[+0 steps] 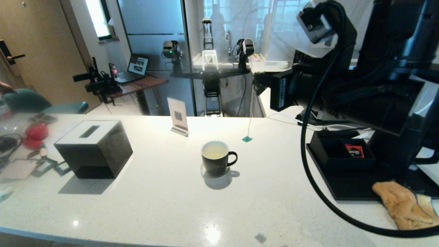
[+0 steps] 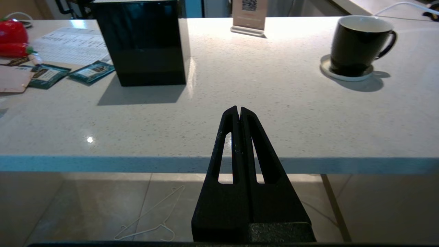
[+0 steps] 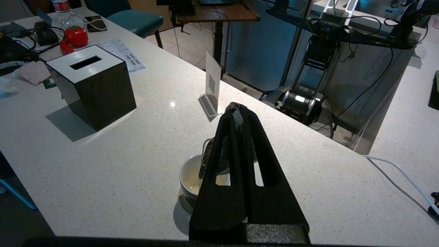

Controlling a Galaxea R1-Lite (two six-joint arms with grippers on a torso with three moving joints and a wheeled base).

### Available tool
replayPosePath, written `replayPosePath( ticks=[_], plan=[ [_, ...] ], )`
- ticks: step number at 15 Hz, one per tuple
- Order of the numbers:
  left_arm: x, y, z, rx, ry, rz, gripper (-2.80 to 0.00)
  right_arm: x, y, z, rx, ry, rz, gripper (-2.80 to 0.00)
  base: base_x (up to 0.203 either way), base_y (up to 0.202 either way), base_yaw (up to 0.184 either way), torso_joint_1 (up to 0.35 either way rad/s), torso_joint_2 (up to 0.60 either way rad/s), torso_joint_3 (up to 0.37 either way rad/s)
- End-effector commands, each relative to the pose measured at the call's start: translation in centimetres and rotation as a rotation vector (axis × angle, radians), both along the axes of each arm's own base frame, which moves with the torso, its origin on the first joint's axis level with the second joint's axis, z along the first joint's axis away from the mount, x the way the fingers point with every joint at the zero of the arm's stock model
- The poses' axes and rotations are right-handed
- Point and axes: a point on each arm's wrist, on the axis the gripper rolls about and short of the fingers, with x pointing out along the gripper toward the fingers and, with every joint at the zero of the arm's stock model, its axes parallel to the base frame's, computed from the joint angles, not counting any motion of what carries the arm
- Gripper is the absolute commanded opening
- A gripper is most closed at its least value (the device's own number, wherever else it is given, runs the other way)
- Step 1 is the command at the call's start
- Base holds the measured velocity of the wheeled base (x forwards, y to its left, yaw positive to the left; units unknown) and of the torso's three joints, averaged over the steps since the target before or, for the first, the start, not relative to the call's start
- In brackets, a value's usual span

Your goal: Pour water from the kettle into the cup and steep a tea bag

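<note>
The black cup (image 1: 216, 158) with a white inside stands on a pale coaster mid-counter and holds pale liquid; it also shows in the left wrist view (image 2: 356, 44). My right gripper (image 3: 240, 108) hovers above the cup (image 3: 190, 175), shut on a dark greenish tea bag (image 3: 208, 159). In the head view the right gripper (image 1: 258, 82) is raised behind and right of the cup, and a thin string drops from it to a teal tag (image 1: 247, 139). My left gripper (image 2: 239, 109) is shut and empty, low before the counter's front edge. The kettle is on the black tray at right, partly hidden by my right arm.
A black tissue box (image 1: 94, 149) stands left of the cup, a QR sign stand (image 1: 178, 118) behind it. A black tray (image 1: 346, 181) with a red packet (image 1: 354, 150) and an orange cloth (image 1: 401, 204) lie right. Tea packets (image 2: 91, 71) and clutter sit far left.
</note>
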Motion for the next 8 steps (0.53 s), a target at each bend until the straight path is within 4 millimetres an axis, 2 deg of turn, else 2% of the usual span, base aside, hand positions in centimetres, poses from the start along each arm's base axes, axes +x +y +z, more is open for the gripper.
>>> replayPosePath(
  ticks=[1,5,8],
  plan=[
    [-0.4,-0.1,0.9,0.0,-0.009,-0.038,-2.8,0.1,0.1,-0.2,-0.004,0.003,0.0,-2.8,0.0,0.0,0.0,0.0,0.0,0.0],
    [-1.1,-0.2,2.1,0.0,0.012,-0.096,-2.8,0.1,0.1,-0.1,-0.003,0.001,0.002,-2.8,0.0,0.0,0.0,0.0,0.0,0.0],
    [-0.7,-0.3,3.2,-0.004,0.05,-0.152,-2.8,-0.1,-0.1,0.2,0.004,-0.006,0.002,-2.8,0.0,0.0,0.0,0.0,0.0,0.0]
  ],
)
